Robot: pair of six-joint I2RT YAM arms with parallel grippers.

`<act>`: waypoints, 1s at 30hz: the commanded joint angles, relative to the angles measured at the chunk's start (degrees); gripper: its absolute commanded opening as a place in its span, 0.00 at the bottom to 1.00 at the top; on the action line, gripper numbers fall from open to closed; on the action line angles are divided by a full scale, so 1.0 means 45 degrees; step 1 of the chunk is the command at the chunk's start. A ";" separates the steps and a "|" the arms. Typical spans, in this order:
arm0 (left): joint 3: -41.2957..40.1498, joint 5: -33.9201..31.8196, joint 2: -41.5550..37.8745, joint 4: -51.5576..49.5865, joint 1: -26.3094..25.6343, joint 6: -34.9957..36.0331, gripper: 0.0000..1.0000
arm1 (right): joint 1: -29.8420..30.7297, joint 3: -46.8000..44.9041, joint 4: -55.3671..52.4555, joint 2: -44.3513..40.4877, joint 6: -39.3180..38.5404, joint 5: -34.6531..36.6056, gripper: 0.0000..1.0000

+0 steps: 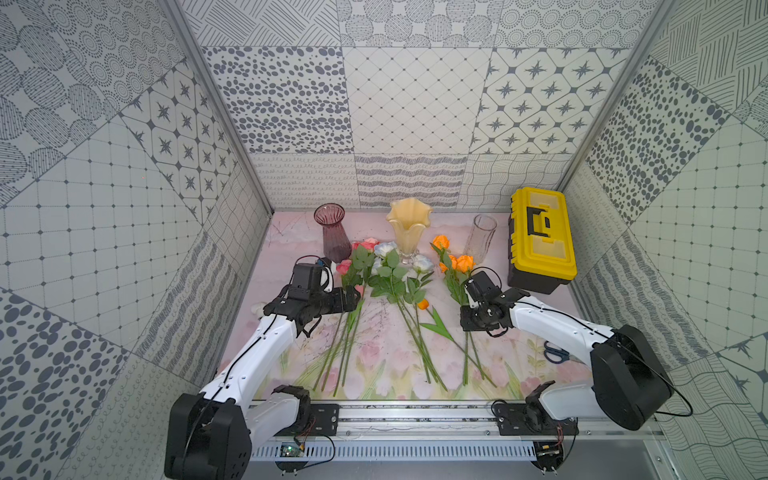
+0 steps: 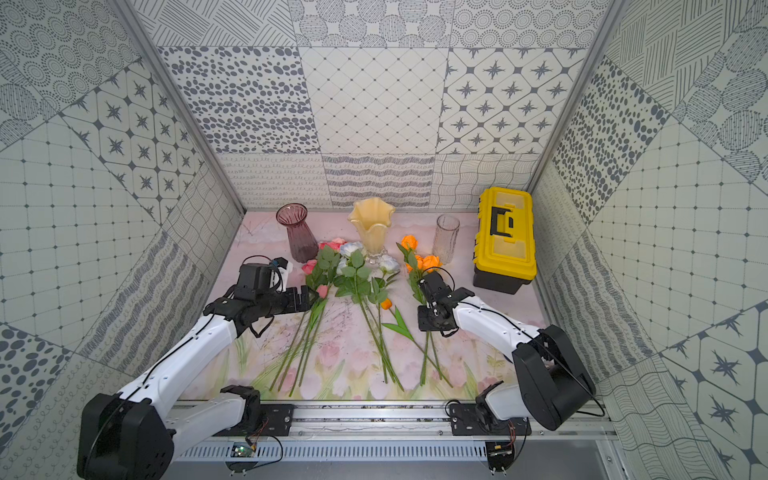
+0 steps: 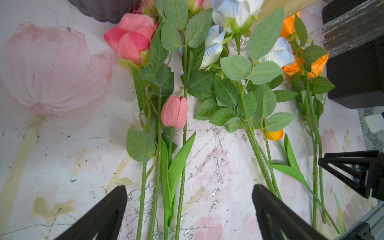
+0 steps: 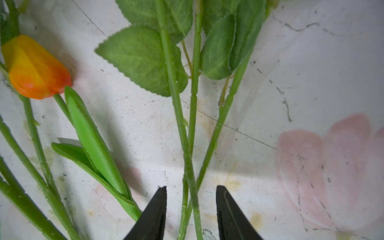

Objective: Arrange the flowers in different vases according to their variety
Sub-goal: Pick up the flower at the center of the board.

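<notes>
Presently, right gripper [image 4: 191, 189]: jaws at a narrow gap, set either side of the crossing orange rose stems [image 4: 188, 135] without visibly pinching them. The orange tulip [image 4: 35, 66] lies off to one side of its fingertips. Left gripper [image 3: 191, 199]: jaws wide, holding nothing, with the pink tulip [image 3: 174, 112] and pink rose stems [image 3: 143, 187] lying just ahead between its fingers. Purple vase [image 1: 334, 232], cream vase [image 1: 409, 228] and clear vase [image 1: 482, 239] stand upright beyond both grippers.

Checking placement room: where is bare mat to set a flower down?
Bare mat: between pink stems and white stems; at the back between purple vase and cream vase. Crowded: blooms before the vases, and around the orange stems.
</notes>
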 commanded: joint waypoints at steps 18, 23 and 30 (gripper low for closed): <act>0.0179 0.0301 0.0166 -0.0302 -0.0070 -0.0031 0.99 | 0.0085 0.0957 0.0458 0.1408 -0.0033 0.0319 0.18; 0.0194 0.0289 0.0200 -0.0322 -0.0060 -0.0036 0.99 | 0.0088 0.0857 0.0543 0.1396 0.0014 0.0372 0.13; 0.0221 0.0249 0.0194 -0.0340 -0.0075 -0.0056 0.99 | 0.0088 0.0709 0.0560 0.1068 0.0075 0.0496 0.02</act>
